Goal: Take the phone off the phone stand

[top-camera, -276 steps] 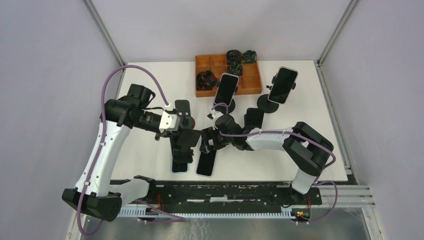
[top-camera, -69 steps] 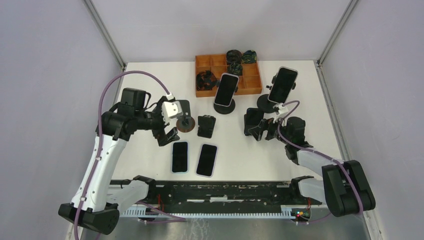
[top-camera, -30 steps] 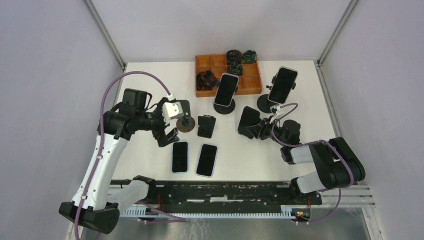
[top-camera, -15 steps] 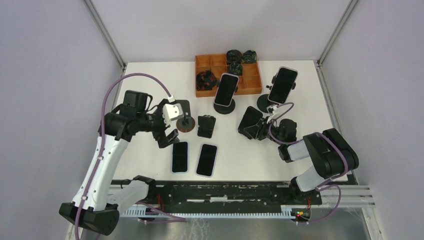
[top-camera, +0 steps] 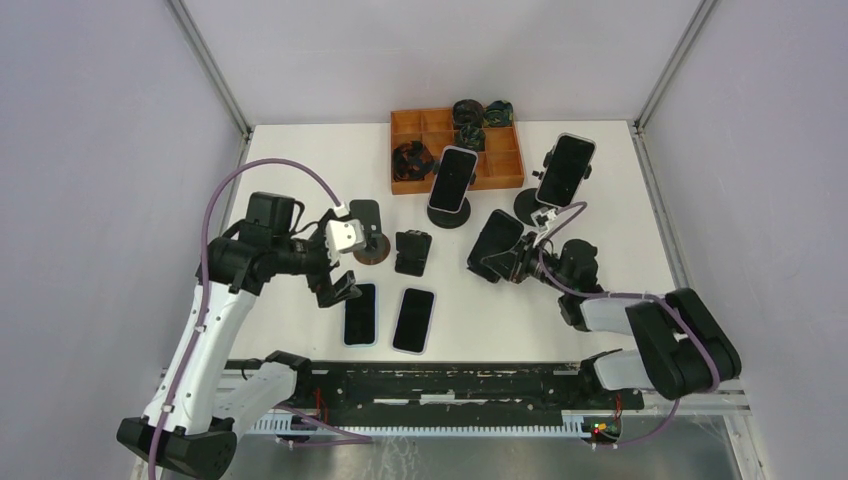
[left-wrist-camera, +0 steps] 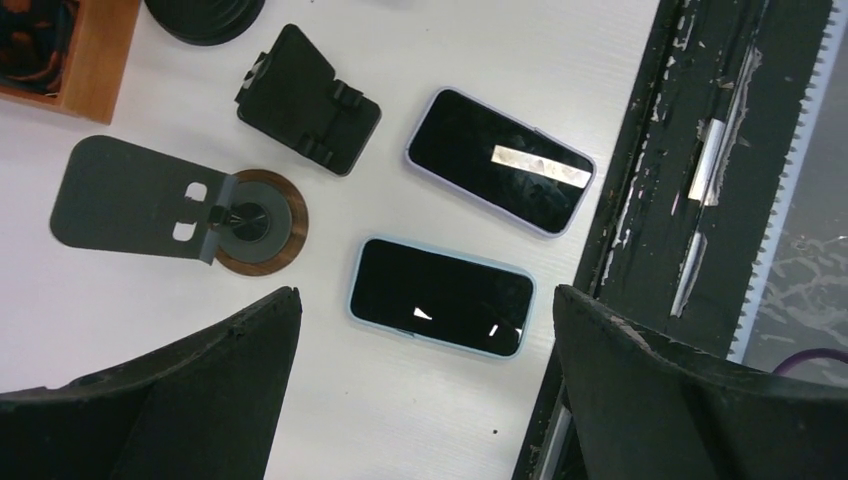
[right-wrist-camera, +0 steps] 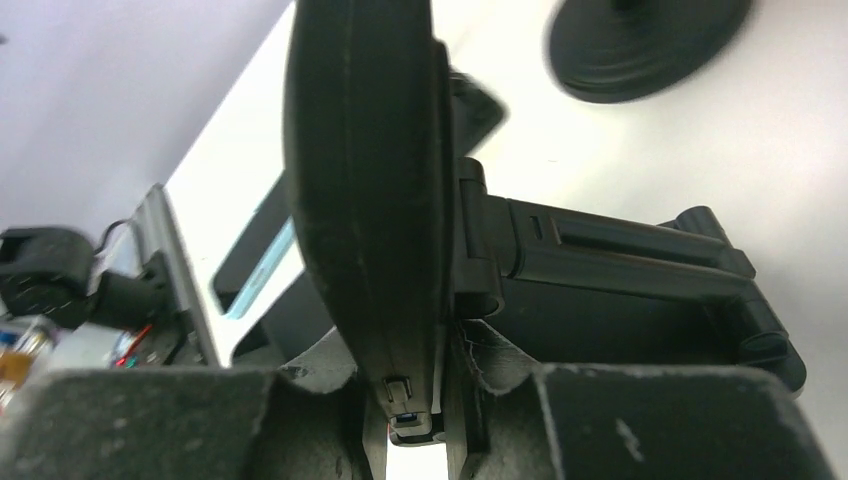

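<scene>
Two flat phones, two mounted phones

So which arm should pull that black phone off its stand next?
Right. The right gripper is shut on the folding stand. The left gripper hangs open over two flat phones instead.

Right gripper: swung from the table's middle over to the right, now clamped on the folding stand
Folding stand: tilted and shifted left, no longer upright
Left gripper: now open, over the flat phones
</scene>
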You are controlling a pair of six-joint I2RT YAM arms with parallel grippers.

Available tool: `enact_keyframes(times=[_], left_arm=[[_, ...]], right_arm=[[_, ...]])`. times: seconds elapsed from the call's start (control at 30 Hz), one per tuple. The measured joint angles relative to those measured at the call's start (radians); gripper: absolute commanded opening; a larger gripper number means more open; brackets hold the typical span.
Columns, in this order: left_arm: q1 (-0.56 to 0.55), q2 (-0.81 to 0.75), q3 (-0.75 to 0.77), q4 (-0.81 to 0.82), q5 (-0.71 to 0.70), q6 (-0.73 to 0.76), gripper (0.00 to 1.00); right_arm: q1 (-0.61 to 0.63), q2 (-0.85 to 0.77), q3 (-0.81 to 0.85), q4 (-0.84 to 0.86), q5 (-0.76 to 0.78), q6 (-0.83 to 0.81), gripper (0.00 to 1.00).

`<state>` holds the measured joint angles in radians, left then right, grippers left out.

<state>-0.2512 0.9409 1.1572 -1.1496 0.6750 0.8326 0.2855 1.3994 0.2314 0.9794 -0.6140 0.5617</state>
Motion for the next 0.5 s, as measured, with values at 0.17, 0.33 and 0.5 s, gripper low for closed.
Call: enact_keyframes(times=[0.17,0.33,0.5], left_arm=[[0.0,-0.021,-0.053,0.047,0.074,0.005,1.0],[0.0,-0.043,-0.073,0.113,0.126,0.004,1.0],[0.0,-0.061,-0.084,0.157,0.16,0.003,1.0]], right_arm=[[0.106,-0.154,0.0,-0.046,-0.076,0.034,0.0],[0.225,-0.277,0.0,-0.028,-0.162,0.101,0.0],[0.314,-0.308,0.0,0.121,-0.222,0.232,0.0]])
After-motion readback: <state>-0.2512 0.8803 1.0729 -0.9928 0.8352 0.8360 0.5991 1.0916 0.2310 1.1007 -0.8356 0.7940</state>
